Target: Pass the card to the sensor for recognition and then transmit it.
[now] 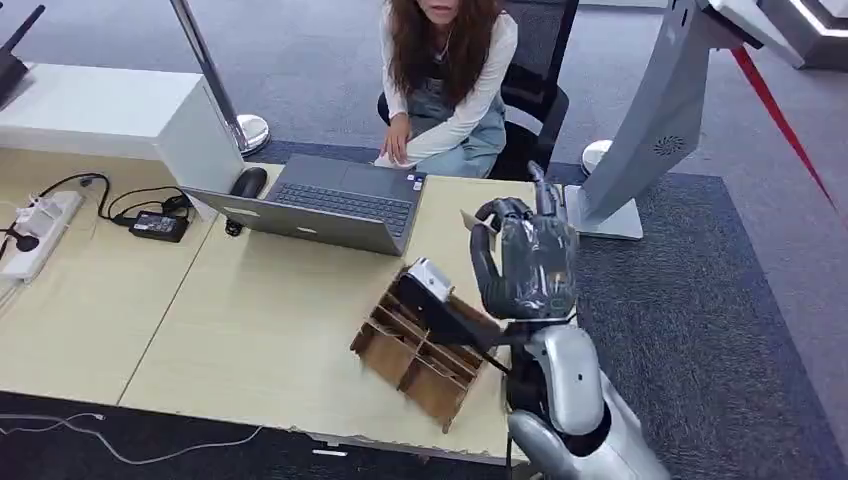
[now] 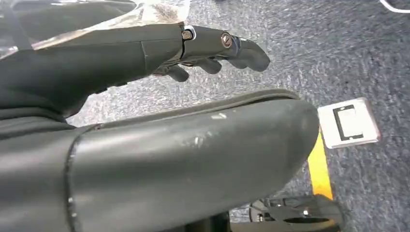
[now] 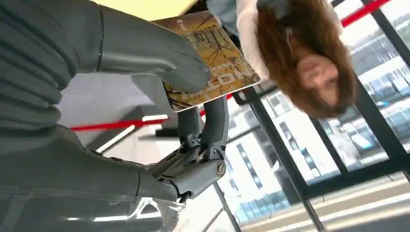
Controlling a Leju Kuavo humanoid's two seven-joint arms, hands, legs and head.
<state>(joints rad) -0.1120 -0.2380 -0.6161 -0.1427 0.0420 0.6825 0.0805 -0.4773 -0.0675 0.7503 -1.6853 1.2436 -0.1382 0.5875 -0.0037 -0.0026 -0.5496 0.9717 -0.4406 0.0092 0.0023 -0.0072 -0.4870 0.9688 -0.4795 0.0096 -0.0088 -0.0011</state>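
My right hand (image 1: 525, 255) is raised above the table's right end, palm toward the person. It pinches a card (image 1: 478, 225) between thumb and fingers; in the right wrist view the card (image 3: 212, 63) shows a yellow-brown printed picture under the thumb (image 3: 159, 53). Below and to the left of the hand, a small black and white camera mounted on my right wrist is in front of a cardboard rack (image 1: 420, 355). My left hand (image 2: 145, 53) hangs over the grey carpet, fingers (image 2: 227, 46) stretched out and holding nothing.
A person (image 1: 445, 80) sits across the table behind an open laptop (image 1: 335, 200) and a mouse (image 1: 248, 182). A power strip (image 1: 40, 230), an adapter (image 1: 158, 226) and a white box (image 1: 110, 110) occupy the left. A grey pillar stand (image 1: 650, 130) rises at the right.
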